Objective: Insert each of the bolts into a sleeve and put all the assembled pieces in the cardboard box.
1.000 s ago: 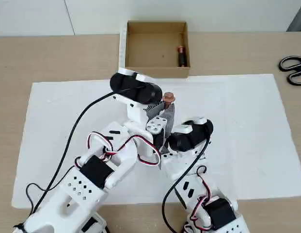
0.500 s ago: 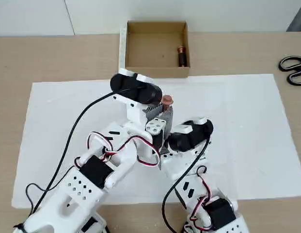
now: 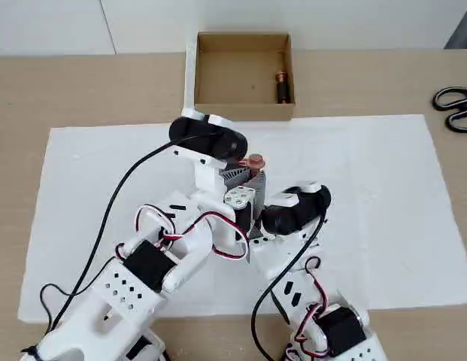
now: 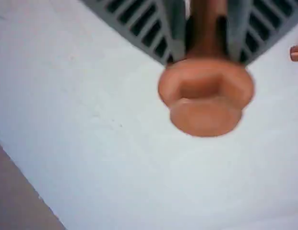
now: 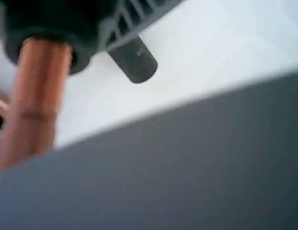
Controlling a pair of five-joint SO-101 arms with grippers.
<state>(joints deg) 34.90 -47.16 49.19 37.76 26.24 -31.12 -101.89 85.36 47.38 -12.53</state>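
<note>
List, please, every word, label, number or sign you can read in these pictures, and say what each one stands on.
None can be read.
The cardboard box, the white sheet, the scissors and the bolt in the left tool show no legible print.
Any print on the arms would be too small to read.

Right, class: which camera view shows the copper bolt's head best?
Left wrist view: the copper bolt shows its head large and central. High view: the head small, from above. Right wrist view: seemingly its shaft.
</note>
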